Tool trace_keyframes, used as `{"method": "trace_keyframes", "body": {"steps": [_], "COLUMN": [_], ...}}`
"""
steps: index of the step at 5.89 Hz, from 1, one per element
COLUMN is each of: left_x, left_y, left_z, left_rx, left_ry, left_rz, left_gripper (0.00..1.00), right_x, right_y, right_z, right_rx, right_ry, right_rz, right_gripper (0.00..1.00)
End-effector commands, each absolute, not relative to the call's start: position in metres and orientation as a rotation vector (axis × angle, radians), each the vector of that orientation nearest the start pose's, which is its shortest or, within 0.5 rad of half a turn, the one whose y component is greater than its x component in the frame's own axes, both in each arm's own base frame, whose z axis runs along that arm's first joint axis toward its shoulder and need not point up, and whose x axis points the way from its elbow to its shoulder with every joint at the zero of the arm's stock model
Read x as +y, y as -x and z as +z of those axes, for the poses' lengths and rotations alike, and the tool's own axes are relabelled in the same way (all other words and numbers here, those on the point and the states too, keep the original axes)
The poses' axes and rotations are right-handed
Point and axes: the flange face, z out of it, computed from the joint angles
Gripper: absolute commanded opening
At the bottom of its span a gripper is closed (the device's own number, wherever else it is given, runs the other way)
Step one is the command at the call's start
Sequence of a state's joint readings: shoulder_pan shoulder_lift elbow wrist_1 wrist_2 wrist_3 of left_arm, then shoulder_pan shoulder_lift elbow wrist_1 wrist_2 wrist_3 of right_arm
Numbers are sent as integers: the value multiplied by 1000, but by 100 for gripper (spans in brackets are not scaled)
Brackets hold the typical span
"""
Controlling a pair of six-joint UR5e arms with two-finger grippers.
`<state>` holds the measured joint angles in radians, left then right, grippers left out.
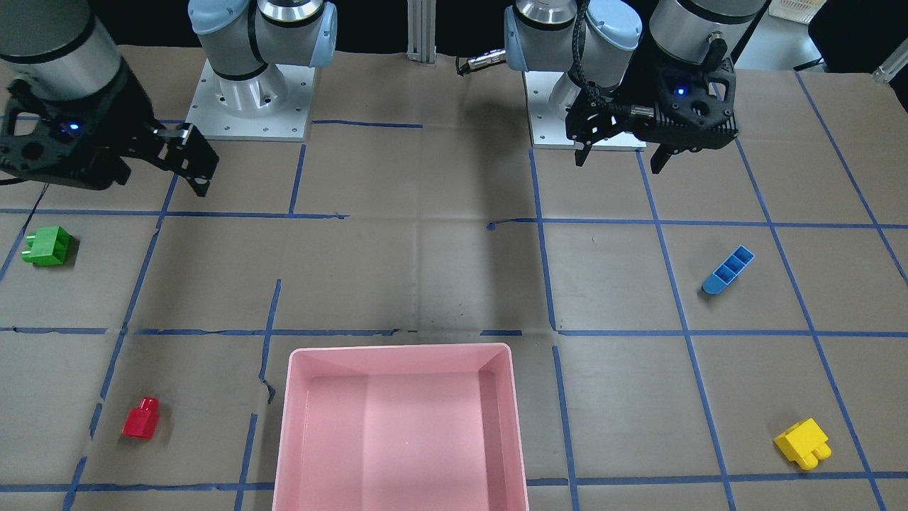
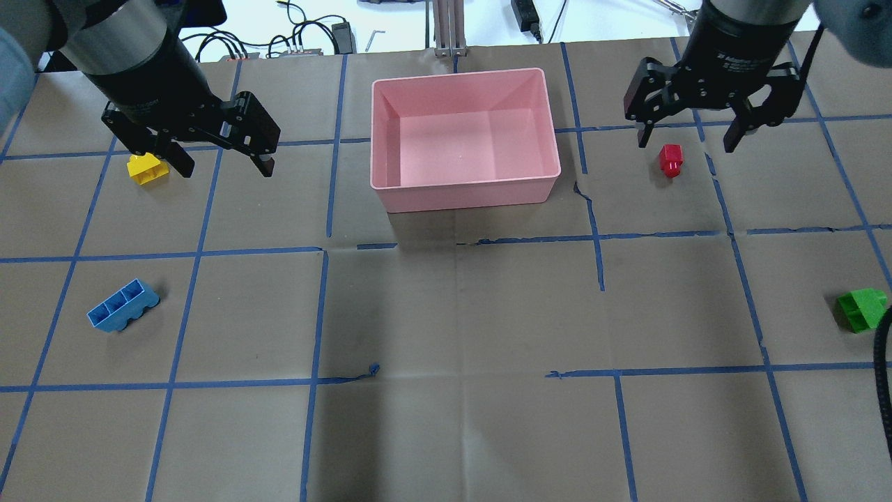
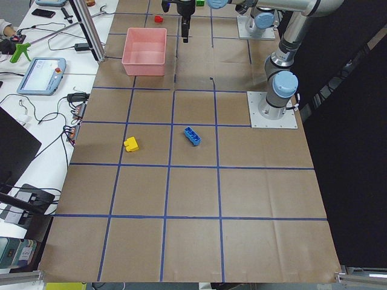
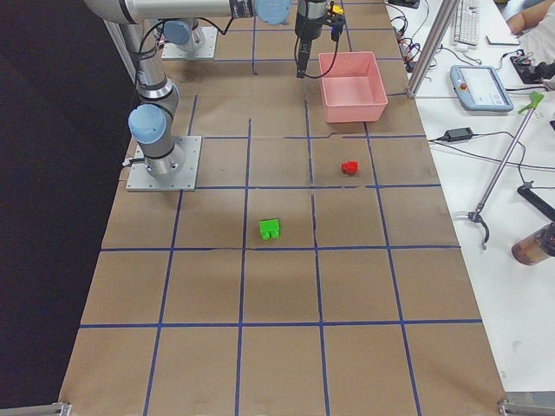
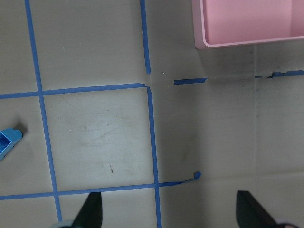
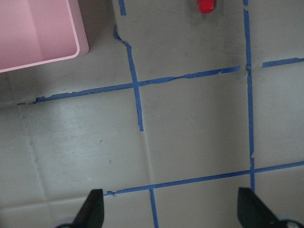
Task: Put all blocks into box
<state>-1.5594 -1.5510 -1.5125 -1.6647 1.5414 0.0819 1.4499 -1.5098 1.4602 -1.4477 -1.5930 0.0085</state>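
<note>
Brown paper covers the tabletop (image 2: 446,418), crossed by blue tape lines (image 2: 318,314); nearest the robot, the blue brick (image 2: 122,305) lies toward its left with its hollow cells showing, and the green brick (image 2: 862,309) lies on its side by the right edge; farther out sit the yellow brick (image 2: 145,169) on the left and the red brick (image 2: 671,160) on the right, with the pink box (image 2: 467,192) between them, apart from both; all four bricks rest on the paper outside the box; the left pincer (image 2: 226,170) hangs raised above the tabletop, jaws spread wide, gripping nothing; the right pincer (image 2: 686,144) hangs likewise, wide apart and empty.
</note>
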Motion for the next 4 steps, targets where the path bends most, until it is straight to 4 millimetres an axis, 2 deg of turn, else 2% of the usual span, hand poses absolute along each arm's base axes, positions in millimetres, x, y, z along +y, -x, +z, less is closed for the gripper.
{"method": "trace_keyframes", "body": {"steps": [1, 2, 3, 4], "left_x": [-487, -476, -482, -476], "left_y": [122, 113, 103, 67], "left_z": [524, 530, 523, 518], "left_rx": [3169, 3159, 3169, 3168], "left_ry": [-88, -59, -27, 99], "left_rz": [-10, -19, 21, 255], "left_gripper": [99, 99, 99, 99], "right_x": [-524, -516, -500, -473], "right_y": [53, 106, 167, 226], "right_z": [499, 498, 493, 478], "right_rx": [3139, 3137, 3121, 3086], "right_ry": [-107, 15, 121, 97], "right_rz": [123, 122, 126, 155], "right_gripper": [100, 100, 100, 100]}}
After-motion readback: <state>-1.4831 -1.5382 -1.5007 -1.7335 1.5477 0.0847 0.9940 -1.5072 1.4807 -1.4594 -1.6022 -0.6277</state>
